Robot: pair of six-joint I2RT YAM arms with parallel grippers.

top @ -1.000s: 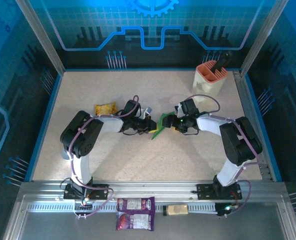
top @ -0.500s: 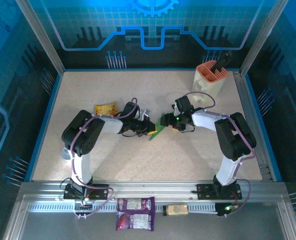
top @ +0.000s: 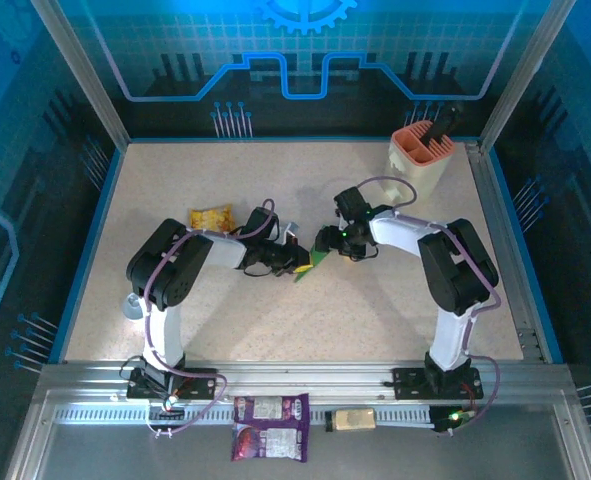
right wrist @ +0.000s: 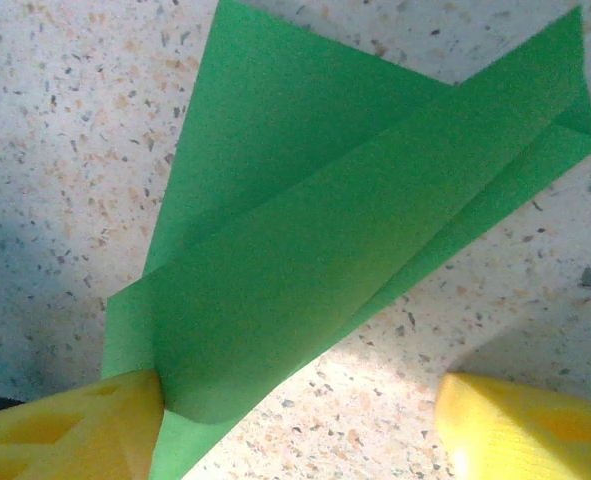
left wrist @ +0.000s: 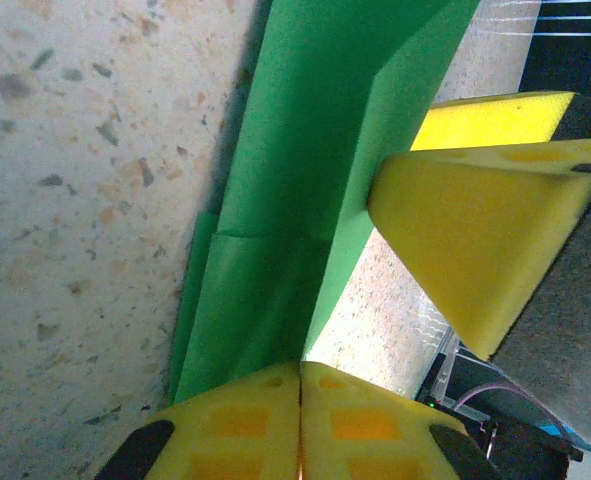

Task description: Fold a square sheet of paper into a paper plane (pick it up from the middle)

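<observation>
On the worktop point(top: 275, 320), dead centre, we judge the green sheet point(right wrist: 345, 230) half-folded: left pincer point(left wrist: 300, 385) clamped on it, right pincer point(right wrist: 300, 415) empty, spread wide at its 1 o'clock.

Speckled beige worktop point(top: 275, 330) is enclosed by blue-lit circuit-patterned walls point(top: 175, 60); aluminium rail point(top: 305, 380) is mounted along near edge.

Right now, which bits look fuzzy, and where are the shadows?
Left wrist: the green paper is fairly sharp, the close yellow fingers softer. Right wrist: a dark shadow falls on the table at left. Top external: blue glow on the back wall.
</observation>
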